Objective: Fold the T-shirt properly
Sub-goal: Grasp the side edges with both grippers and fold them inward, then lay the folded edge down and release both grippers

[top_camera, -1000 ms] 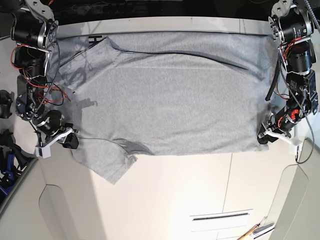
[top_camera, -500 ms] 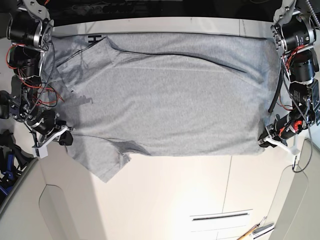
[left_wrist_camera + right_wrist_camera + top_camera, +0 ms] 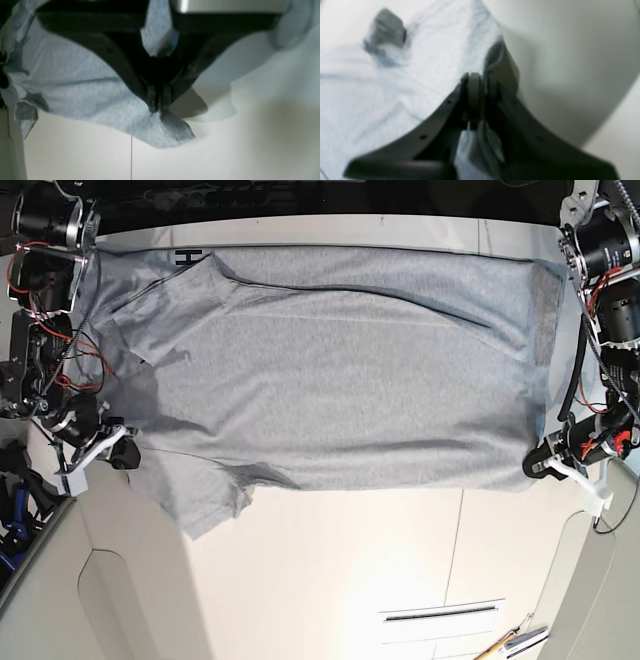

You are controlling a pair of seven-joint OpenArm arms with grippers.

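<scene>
The grey T-shirt (image 3: 340,370) lies spread wide across the white table (image 3: 330,580), with one sleeve (image 3: 205,500) hanging toward the front left. A bit of black lettering (image 3: 188,257) shows at its back edge. At the shirt's left edge my right gripper (image 3: 122,456) is shut on the fabric. The right wrist view shows its fingers (image 3: 474,90) pinched on the cloth (image 3: 395,82). My left gripper (image 3: 540,465) is shut on the shirt's front right corner. In the left wrist view that gripper (image 3: 158,105) clamps the grey corner (image 3: 170,130).
An orange-handled tool (image 3: 510,642) lies at the table's front right, beside a slot (image 3: 442,612) in the tabletop. Dark gear and a blue object (image 3: 12,520) sit off the table's left side. Both arms' motors and cables flank the shirt.
Both grippers have moved outward, the right one toward the base view's left and the left one toward its right. The shirt is stretched wider and flatter between them.
</scene>
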